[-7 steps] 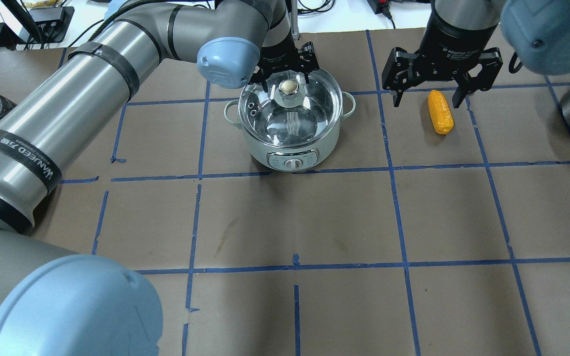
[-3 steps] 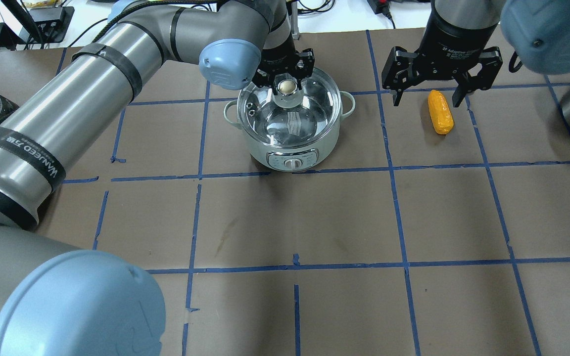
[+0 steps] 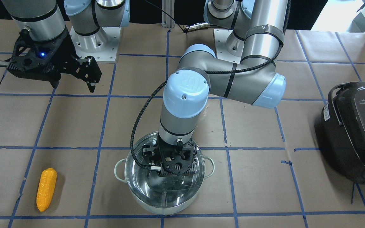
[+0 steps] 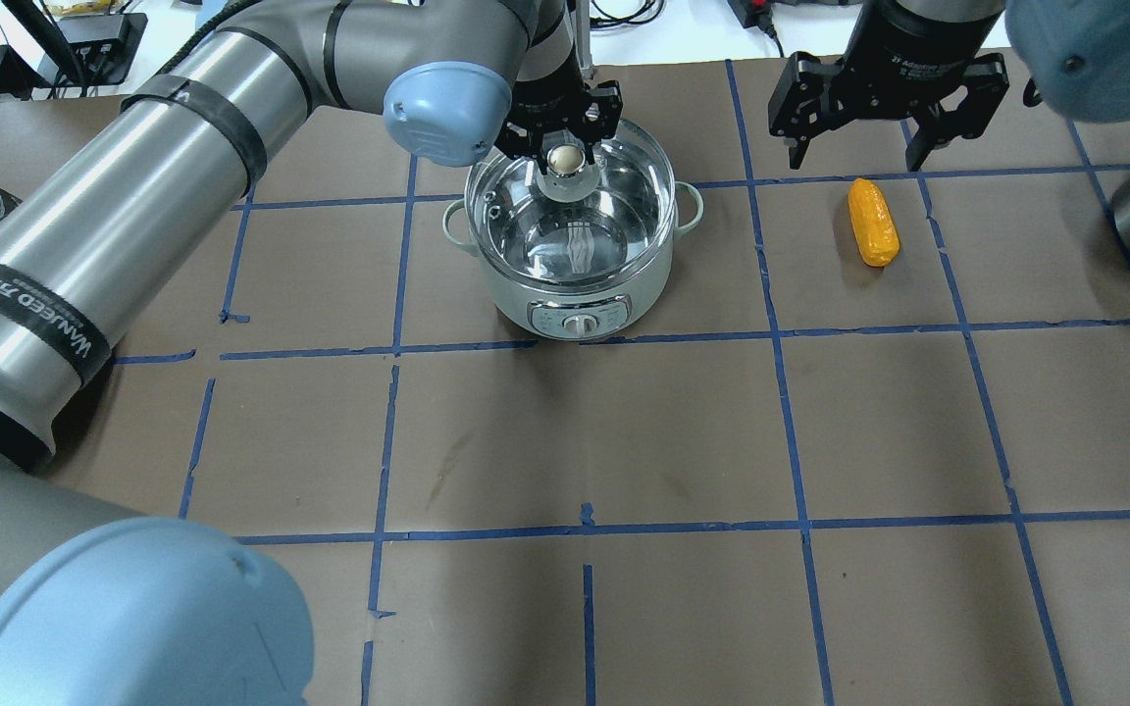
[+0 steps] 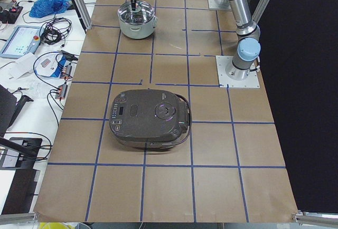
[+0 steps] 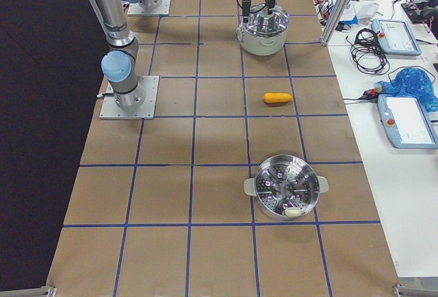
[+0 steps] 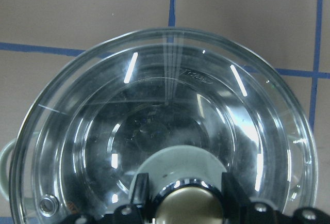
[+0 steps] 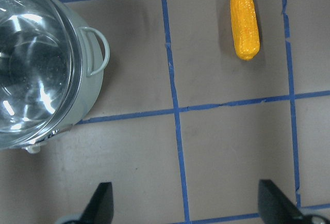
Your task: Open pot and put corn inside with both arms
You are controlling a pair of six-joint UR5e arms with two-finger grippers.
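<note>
Knob (image 4: 565,157) gripped, corn (image 4: 872,224) lying loose on the worktop (image 4: 624,441)

Reaching across from the robot's left side, the left arm (image 4: 133,186) points its wrist straight down over the pot (image 4: 565,294). Its jaws are clenched on the metal-topped knob in the middle of the glass lid (image 4: 614,206), one finger on each side, as the left wrist view shows from close up. The lid sits over the pot's mouth. Whether it rests on the rim or stands just clear of it cannot be told. The pot stands upright on the brown, blue-taped worktop, its dial facing the robot and a pale loop handle on either side.

The corn lies flat on the worktop to the robot's right of the pot, about one taped square away, touching nothing.

The right arm (image 3: 33,15) holds its jaws released and spread wide, raised above the worktop and apart from the corn, with nothing between them.

A dark rice cooker (image 3: 356,133) sits at the robot's left end of the worktop.
</note>
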